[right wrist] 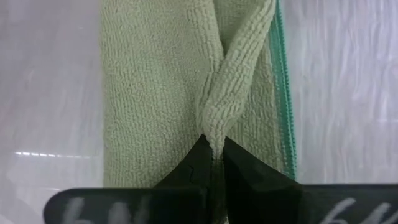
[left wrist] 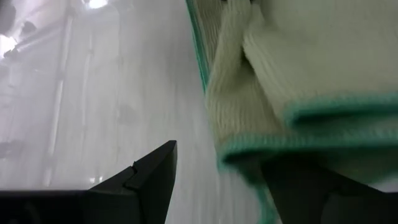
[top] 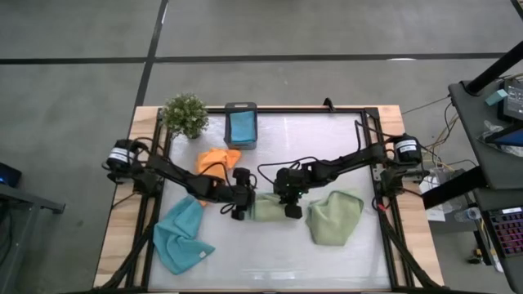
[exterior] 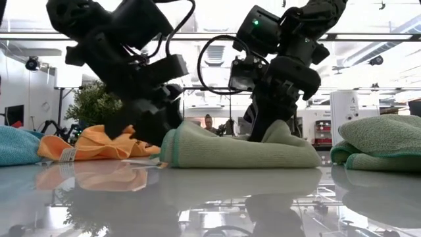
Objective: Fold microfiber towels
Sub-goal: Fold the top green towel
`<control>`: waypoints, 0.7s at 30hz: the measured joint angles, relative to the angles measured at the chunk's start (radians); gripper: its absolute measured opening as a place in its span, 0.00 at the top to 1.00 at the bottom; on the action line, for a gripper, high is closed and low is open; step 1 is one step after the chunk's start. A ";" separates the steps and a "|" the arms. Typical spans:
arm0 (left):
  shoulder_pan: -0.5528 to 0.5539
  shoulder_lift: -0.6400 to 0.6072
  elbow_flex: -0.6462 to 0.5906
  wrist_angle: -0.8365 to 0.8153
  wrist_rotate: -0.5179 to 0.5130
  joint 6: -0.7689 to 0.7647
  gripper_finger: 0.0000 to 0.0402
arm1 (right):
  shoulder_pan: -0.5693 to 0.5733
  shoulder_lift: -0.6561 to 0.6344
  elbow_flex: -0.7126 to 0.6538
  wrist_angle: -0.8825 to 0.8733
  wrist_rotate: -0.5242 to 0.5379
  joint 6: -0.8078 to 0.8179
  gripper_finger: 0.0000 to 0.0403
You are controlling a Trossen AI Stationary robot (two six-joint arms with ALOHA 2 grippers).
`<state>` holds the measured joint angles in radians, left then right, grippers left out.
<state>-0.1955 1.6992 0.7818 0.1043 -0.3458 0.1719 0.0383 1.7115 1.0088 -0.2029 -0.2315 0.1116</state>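
Note:
A folded sage green towel [top: 266, 207] lies on the table's middle; it also shows in the low view [exterior: 243, 148]. My left gripper [top: 239, 202] is open at its left end. My right gripper [top: 291, 201] is shut on it at its right part. A second sage green towel [top: 335, 217] lies crumpled to the right. A light blue towel [top: 181, 237] lies at the near left and an orange towel [top: 217, 159] at the far left. Another blue towel [top: 241, 125] sits in the dark grey box. My left gripper comes low from the table's left at the towel's left end. The towel's green-hemmed edge [left wrist: 267, 148] lies over one finger [left wrist: 311, 193]; the other finger [left wrist: 152, 177] stands apart over bare table. My right gripper pinches a raised ridge of the towel's upper layer [right wrist: 214, 124] between its two fingertips, from above, pointing down. The rest of the towel lies flat on the table.
A small potted plant [top: 185, 114] and the dark grey box [top: 241, 110] stand at the far edge. The table's black frame [top: 384, 204] runs along its sides. Bare table lies along the near edge between the blue and second green towels.

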 joint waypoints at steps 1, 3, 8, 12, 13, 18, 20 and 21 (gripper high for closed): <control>-0.001 -0.009 -0.001 -0.025 0.000 -0.001 0.46 | 0.000 0.000 0.000 0.001 0.009 0.000 0.97; -0.003 -0.027 0.001 -0.064 -0.003 -0.005 0.46 | 0.000 0.000 0.000 0.002 0.026 0.000 0.97; -0.010 -0.089 0.001 -0.166 -0.004 -0.006 0.46 | 0.000 0.000 -0.001 0.004 0.030 0.000 0.96; -0.016 -0.155 0.001 -0.218 -0.002 -0.009 0.46 | 0.000 0.000 0.000 0.006 0.034 0.019 0.90; -0.018 -0.168 0.001 -0.221 0.000 -0.009 0.46 | -0.002 0.000 0.002 0.006 0.041 0.020 0.87; -0.022 -0.205 0.001 -0.154 0.021 -0.011 0.46 | -0.009 0.000 0.044 -0.053 0.063 0.021 0.75; -0.022 -0.199 0.000 -0.118 0.025 -0.012 0.46 | -0.010 0.000 0.071 -0.091 0.068 0.004 0.71; -0.022 -0.190 0.001 -0.089 0.030 -0.012 0.46 | -0.010 0.000 0.085 -0.111 0.079 0.000 0.69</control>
<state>-0.2173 1.5088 0.7831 0.0158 -0.3159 0.1600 0.0284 1.7111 1.0934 -0.3142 -0.1522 0.1113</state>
